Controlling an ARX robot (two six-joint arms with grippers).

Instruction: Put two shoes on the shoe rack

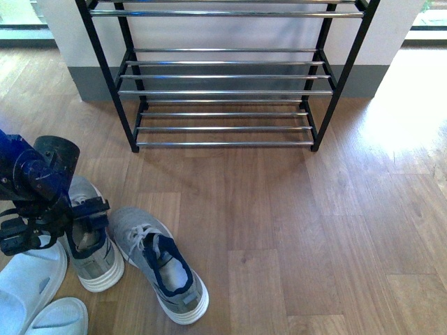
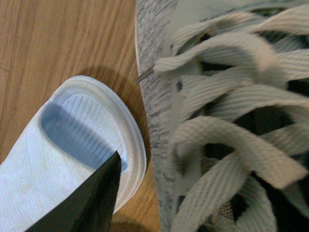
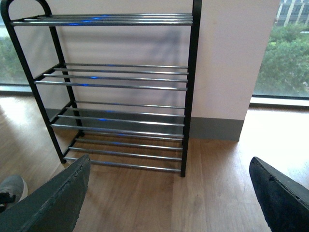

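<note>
**Left tool down at a grey sneaker, right tool spread wide toward the rack**

Directly under the left tool (image 1: 78, 220): the first sneaker (image 1: 94, 262), grey knit with a white sole and dark lining, flat on the wooden floor (image 1: 293, 230), toe toward the shoe rack (image 1: 223, 91). Hard to read the grip from the front. Seems to reach the dark collar at the shoe's mouth, but cannot tell how far apart the fingers stand or whether anything is clasped. From the left wrist, only one dark finger (image 2: 89, 203) in sight, its tip over the rim of a pale blue slide (image 2: 72, 145), with the sneaker's broad laces (image 2: 227, 125) close on the other side, blurred by nearness.

Just beside that tool, toward the right arm: the second sneaker (image 1: 164, 269), close to the first and angled, likewise on the floor. Behind the tool, nearer the robot: the second slide (image 1: 59, 317), next to the first one.

Well ahead of both tools: the rack itself, black frame and chrome bars, backed against a white wall (image 3: 227, 63).

As for the right tool (image 3: 169, 166): spread wide, one dark finger at each edge of its wrist view, nothing held between them, facing the rack.
</note>
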